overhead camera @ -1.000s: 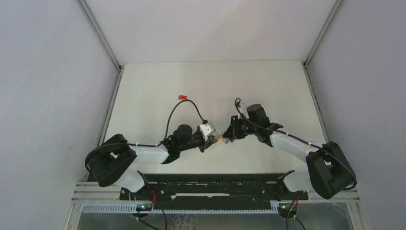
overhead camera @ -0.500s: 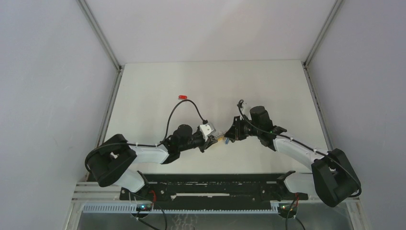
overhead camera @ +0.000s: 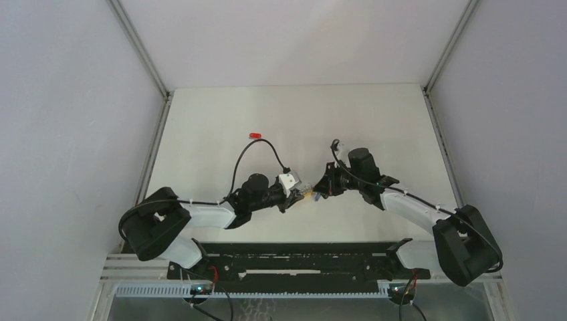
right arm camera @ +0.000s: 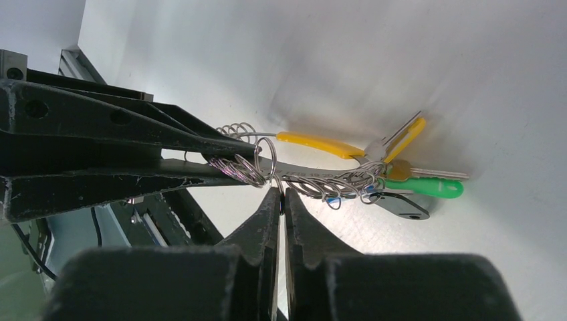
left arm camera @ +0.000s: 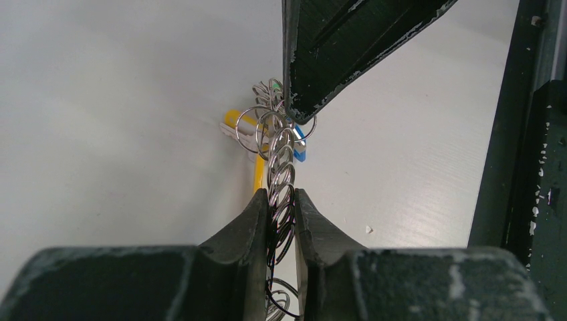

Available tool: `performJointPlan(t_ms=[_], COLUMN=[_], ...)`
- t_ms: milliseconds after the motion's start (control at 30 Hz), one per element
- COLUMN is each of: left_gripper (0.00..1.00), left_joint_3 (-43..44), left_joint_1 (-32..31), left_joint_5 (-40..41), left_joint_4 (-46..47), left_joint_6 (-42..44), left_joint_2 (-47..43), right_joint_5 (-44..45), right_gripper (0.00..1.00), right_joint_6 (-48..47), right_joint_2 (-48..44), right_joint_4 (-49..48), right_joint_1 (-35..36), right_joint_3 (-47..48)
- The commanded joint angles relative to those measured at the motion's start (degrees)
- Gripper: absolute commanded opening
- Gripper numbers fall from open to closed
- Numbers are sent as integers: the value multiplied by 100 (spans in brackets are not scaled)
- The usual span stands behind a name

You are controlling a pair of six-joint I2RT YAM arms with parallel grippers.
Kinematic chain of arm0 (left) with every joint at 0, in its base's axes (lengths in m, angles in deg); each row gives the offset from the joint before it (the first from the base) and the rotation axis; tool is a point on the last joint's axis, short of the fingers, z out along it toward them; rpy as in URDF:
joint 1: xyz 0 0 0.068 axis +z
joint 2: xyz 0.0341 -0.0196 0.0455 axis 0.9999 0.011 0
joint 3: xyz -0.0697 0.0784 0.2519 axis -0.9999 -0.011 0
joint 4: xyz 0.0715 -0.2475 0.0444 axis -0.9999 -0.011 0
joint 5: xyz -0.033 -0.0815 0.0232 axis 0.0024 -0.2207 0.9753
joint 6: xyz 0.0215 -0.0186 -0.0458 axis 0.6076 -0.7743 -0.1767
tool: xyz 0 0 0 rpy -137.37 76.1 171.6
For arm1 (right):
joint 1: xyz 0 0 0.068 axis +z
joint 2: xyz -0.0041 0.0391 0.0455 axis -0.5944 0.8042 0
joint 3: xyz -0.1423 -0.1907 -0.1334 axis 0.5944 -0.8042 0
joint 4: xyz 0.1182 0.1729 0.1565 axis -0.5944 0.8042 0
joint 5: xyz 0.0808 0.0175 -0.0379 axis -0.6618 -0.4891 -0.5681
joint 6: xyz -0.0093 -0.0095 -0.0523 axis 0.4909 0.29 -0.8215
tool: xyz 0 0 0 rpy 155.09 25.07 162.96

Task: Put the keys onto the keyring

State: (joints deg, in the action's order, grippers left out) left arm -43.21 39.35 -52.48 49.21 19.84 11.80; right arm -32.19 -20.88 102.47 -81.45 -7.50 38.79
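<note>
The keyring (left arm camera: 281, 175), a coil of thin wire loops, is clamped between my left gripper's (left arm camera: 281, 197) shut fingers just above the table. From its far end hang keys: yellow (right arm camera: 314, 143), green (right arm camera: 428, 187), blue (left arm camera: 299, 148), and a black tag (right arm camera: 401, 204). My right gripper (right arm camera: 281, 194) is shut, its tips pinching the bottom of one wire loop (right arm camera: 265, 159) of the coil. From above, both grippers meet at the table's near middle, left gripper (overhead camera: 299, 190) facing right gripper (overhead camera: 319, 192). One red key (overhead camera: 254, 135) lies alone on the table, farther back and left.
The white table (overhead camera: 374, 120) is walled on three sides. A black rail (overhead camera: 294, 257) runs along the near edge behind the arm bases. The left arm's cable (overhead camera: 257, 148) loops above the table between the red key and the left gripper.
The right gripper's jaws have closed onto a loop of the keyring, and the right arm has shifted slightly. The left gripper and keyring have stayed put.
</note>
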Motion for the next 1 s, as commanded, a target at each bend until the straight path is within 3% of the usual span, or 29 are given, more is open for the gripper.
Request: performJointPlan(t_ms=[0,300,533,633,800,967], left_gripper=[11,10,13,23,49,62], left_joint_3=[277,117,-142,-413,-955,-1237], left_joint_1=[-27,-25,-33,-37,-34,61], left_joint_5=[-73,80,151,163,159,241], left_joint_4=[-70,317,903,1320,2091,1690], left_joint_6=[-71,-680,-1382,-1682,-2075,-1916], left_joint_2=[-120,-330,-686,-828,-1243,-2353], right_joint_5=[73,1086,1873,1933,1614,1154], right_gripper=[0,0,0,0,0,0], right_joint_6=[-226,-1003,-1571,-1828,-2548,-3082], right_joint_2=[-163,-982,-1080,-1176,-1338,-1668], right_joint_4=[-82,480,194,57,-115,-415], right_joint_1=[30,197,713,834,1014,1107], right_joint_3=[132,547,616,621,608,585])
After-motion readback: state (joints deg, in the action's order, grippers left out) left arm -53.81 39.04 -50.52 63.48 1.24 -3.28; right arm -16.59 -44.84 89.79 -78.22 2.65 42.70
